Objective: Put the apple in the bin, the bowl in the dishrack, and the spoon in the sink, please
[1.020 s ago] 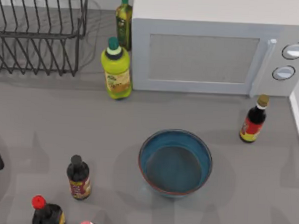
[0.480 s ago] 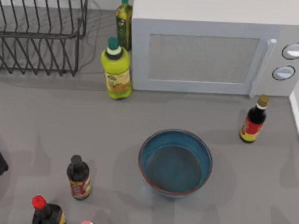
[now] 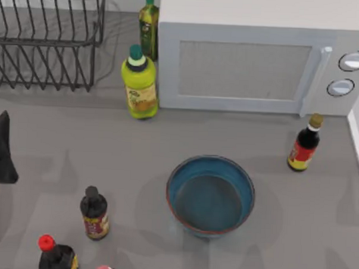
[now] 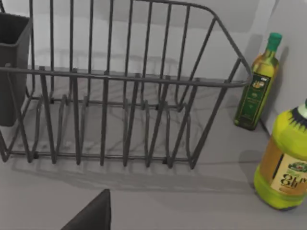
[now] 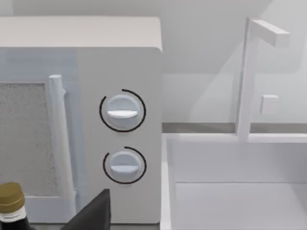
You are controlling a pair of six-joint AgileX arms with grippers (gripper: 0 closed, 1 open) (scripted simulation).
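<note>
Left gripper [image 3: 1, 150] now farther in, grip state unclear, bowl [image 3: 210, 194] well apart.

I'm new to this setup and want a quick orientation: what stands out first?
The wide teal-blue bowl with a reddish-brown rim sits upright and empty at the table's middle, in front of the big white microwave. At the far left stands the dark wire dishrack, with a yellow-green oil bottle beside it. The left arm's black tool shows at the left edge.
</note>
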